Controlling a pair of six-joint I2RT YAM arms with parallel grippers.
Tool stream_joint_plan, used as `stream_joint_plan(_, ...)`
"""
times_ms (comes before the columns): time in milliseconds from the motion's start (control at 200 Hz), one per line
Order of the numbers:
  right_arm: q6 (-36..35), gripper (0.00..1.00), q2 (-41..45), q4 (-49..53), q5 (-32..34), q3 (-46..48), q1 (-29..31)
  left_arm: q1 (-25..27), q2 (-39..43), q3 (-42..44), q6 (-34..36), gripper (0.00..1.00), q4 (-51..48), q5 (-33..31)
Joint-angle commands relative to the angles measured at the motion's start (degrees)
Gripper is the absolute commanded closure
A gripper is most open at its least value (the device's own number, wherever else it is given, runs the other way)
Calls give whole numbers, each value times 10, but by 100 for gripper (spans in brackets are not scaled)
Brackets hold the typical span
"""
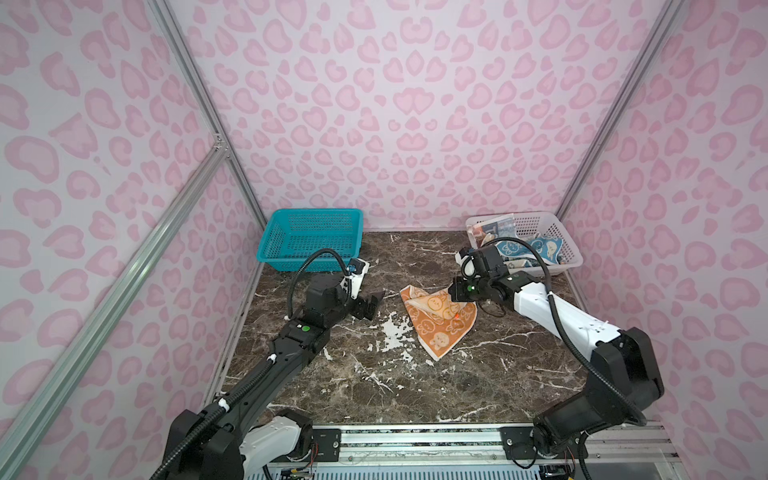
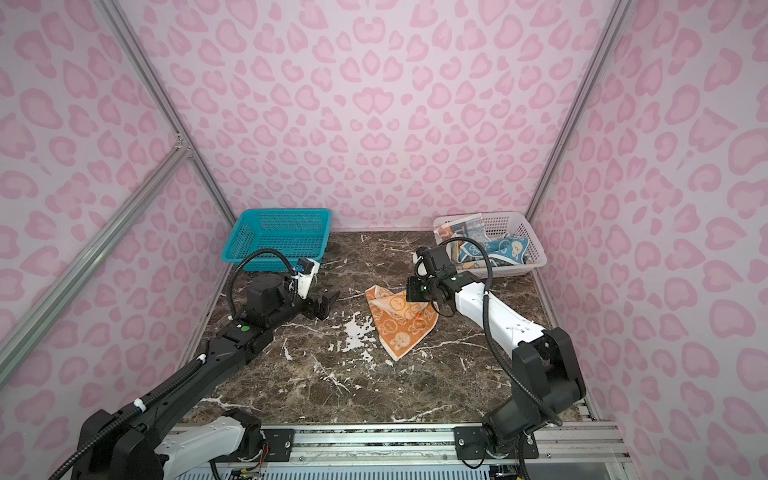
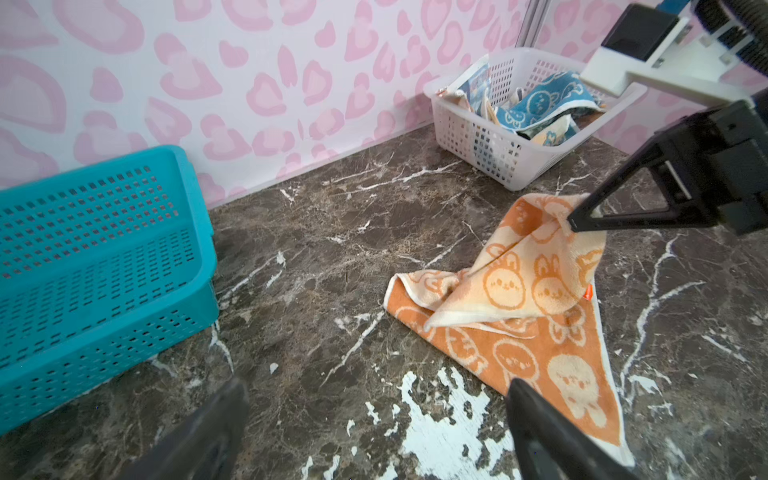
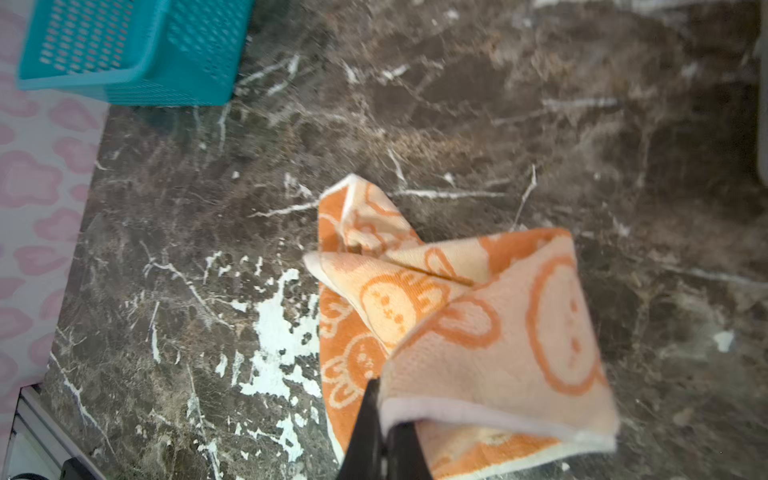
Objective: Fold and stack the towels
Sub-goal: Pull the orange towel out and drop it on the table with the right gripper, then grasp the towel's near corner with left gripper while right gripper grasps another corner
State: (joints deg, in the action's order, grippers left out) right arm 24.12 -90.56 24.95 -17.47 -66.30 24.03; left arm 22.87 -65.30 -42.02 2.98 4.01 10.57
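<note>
Over on the left, a teal plastic mesh basket (image 1: pixel 316 212) sits in the back corner of the brown marble-patterned tabletop (image 1: pixel 374 395). Just in front of it the left gripper (image 1: pixel 371 305) hangs well above the table, its fingers spread wide and pointing across a worn white patch (image 1: pixel 395 332) toward the middle. There lies the orange-and-cream terry towel with bunnies (image 1: pixel 440 328), mostly flat. Its far corner is lifted and doubled over itself, pinched between the pressed-together tips of the right gripper (image 3: pixel 572 222). Behind that arm, in the right back corner, stands a white plastic mesh basket (image 1: pixel 536 222). It holds a crumpled blue towel with white bunnies (image 1: pixel 536 247) and a cream lettered towel (image 1: pixel 494 226), both partly hidden by the right wrist and its black cable.
</note>
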Motion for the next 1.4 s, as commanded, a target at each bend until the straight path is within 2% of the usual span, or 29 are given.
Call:
stream_joint_plan(0,24,100,-27,1,7,1,-7,6,-23,-7,-31,0,23,9)
stream_joint_plan(50,13,97,-36,18,26,-7,-12,15,-32,-8,-29,0,27,-1)
stream_joint_plan(165,-35,77,-33,53,88,-21,-15,40,-54,-14,10,1,16,-27)
stream_joint_plan(280,-75,59,-12,79,155,-27,-24,49,-79,-23,43,0,19,-17)
stream_joint_plan(365,-86,50,9,79,164,-22,-40,52,-112,-44,67,0,18,-1)
stream_joint_plan(510,-99,41,52,69,156,0,-64,56,-179,-98,98,0,0,45)
stream_joint_plan(620,-110,36,79,68,156,17,-72,59,-224,-128,119,1,0,88)
stream_joint_plan(855,-108,27,126,71,159,54,-87,86,-307,-191,182,1,-24,72)
stream_joint_plan(1050,-107,21,134,79,160,72,-87,90,-368,-226,216,5,-48,58)
stream_joint_plan(1400,-108,21,126,83,169,80,-87,90,-443,-288,243,15,-60,61)
